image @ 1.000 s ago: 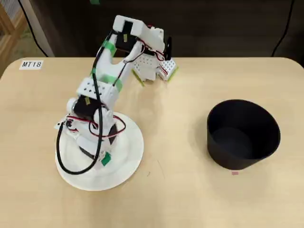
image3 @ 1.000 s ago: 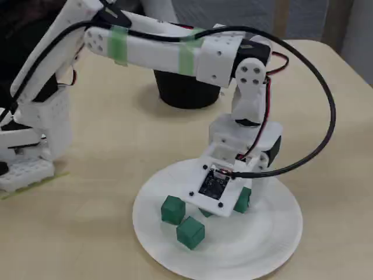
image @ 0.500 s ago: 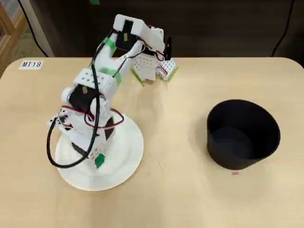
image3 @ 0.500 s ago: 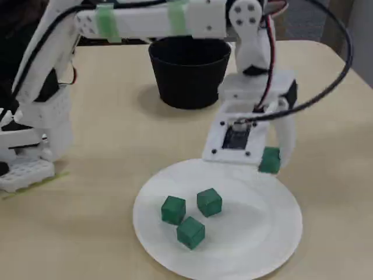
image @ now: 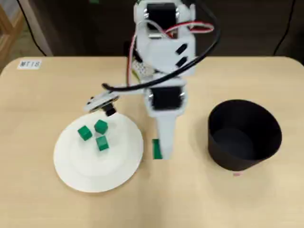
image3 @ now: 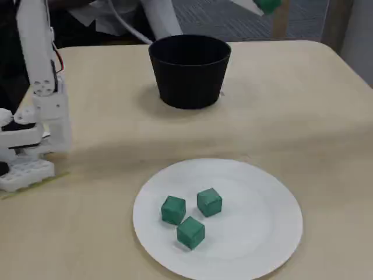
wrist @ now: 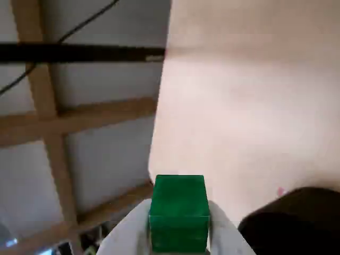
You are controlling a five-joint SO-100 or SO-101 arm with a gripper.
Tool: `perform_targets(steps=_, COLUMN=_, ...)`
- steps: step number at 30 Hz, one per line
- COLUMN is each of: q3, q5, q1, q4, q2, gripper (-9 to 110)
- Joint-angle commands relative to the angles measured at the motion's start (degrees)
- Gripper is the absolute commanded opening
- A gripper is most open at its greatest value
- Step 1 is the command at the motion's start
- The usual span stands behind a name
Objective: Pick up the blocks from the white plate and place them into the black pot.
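Note:
My gripper hangs high above the table between the white plate and the black pot, shut on one green block. The wrist view shows that block clamped between the two white fingers, with the pot's rim at the lower right. In the fixed view the gripper and its block sit at the top edge, beyond the pot. Three green blocks lie close together on the plate.
The arm's base stands at the left of the fixed view and at the table's back edge in the overhead view. A cable loops above the plate's far side. A label is stuck at the back left corner.
The gripper has lifted off the plate with one block and swung up and toward the pot. Three blocks stay on the plate, now uncovered.

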Motion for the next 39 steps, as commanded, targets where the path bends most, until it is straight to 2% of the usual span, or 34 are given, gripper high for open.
perform_targets(steps=1, q3=16.88, q5=1.05, q1=-7.56, q4=-9.05, q2=8.17, gripper=-2)
perform_targets(steps=9, q3=25.49, q5=0.53, q1=-19.07, q4=-11.07, q2=6.86, gripper=-2)
perform_targets(steps=24, q3=28.92, q5=0.18, q1=-22.24, q4=-10.81, q2=3.34, gripper=-2)
perform_targets(steps=25, q3=28.92, q5=0.26, q1=-22.06, q4=-10.55, q2=3.43, gripper=-2)
perform_targets(steps=30, q3=28.92, q5=-1.32, q1=-21.45, q4=-7.73, q2=4.39, gripper=22)
perform_targets(steps=36, q3=28.92, q5=-1.14, q1=-21.01, q4=-7.21, q2=5.80, gripper=24)
perform_targets(steps=39, q3=28.83, q5=-0.97, q1=-20.04, q4=-7.12, q2=6.33, gripper=18)
